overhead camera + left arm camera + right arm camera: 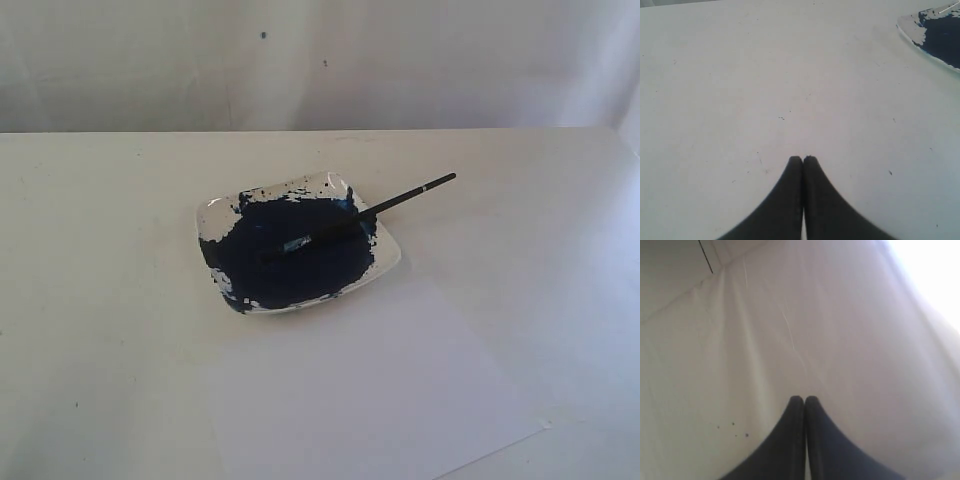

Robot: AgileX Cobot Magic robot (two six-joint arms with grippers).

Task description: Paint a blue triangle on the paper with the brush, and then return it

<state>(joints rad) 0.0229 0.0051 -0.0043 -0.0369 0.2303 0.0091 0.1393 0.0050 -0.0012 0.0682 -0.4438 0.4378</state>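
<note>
One brush [360,217], one dish [390,256], perhaps paper [380,390]

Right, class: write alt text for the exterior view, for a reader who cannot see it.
A black-handled brush rests across a white dish of dark blue paint on a white table, bristles in the paint. Blank white paper lies nearer the camera.

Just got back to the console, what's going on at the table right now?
Nothing is being handled. The brush lies across the paint dish, its bristle end in the dark paint pool and its handle sticking out over the rim. The paper in front of the dish is blank, with no triangle yet. The left end effector is shut and empty above the bare table near the dish. The right end effector is shut and empty too.
</note>
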